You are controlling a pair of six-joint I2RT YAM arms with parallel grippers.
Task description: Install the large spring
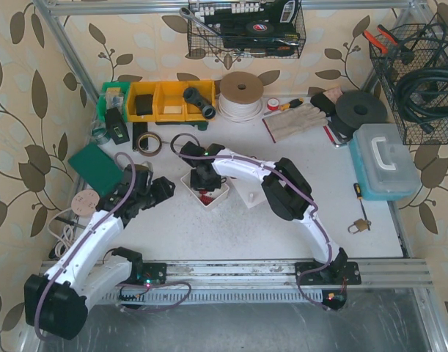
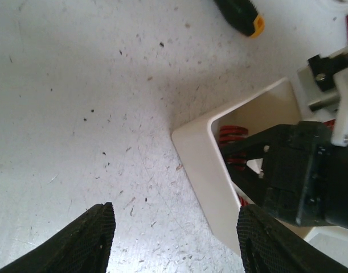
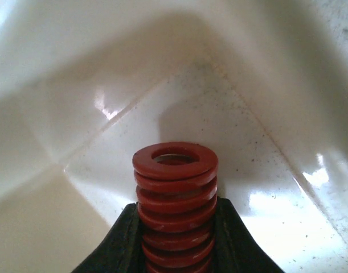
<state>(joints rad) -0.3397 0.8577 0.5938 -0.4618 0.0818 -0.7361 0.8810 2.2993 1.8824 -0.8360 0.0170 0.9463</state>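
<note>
Top view: the right claw [image 1: 204, 183] dips into the white tray [image 1: 221, 195], probably to lift a part out. The left claw [image 1: 152, 189] hangs over the table [image 1: 209, 235] at the tray's 9 o'clock.

Left wrist: its fingers [image 2: 88, 242] are spread and empty.

Right wrist: inside the tray, the right claw pinches the large red spring [image 3: 175, 187]. The coil axis lies along the fingers, open end toward 12 o'clock.

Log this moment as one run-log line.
phase: pickup | right pincer: shut on red coil spring inside white square plastic tray | left pincer: open above speckled white tabletop beside tray
</note>
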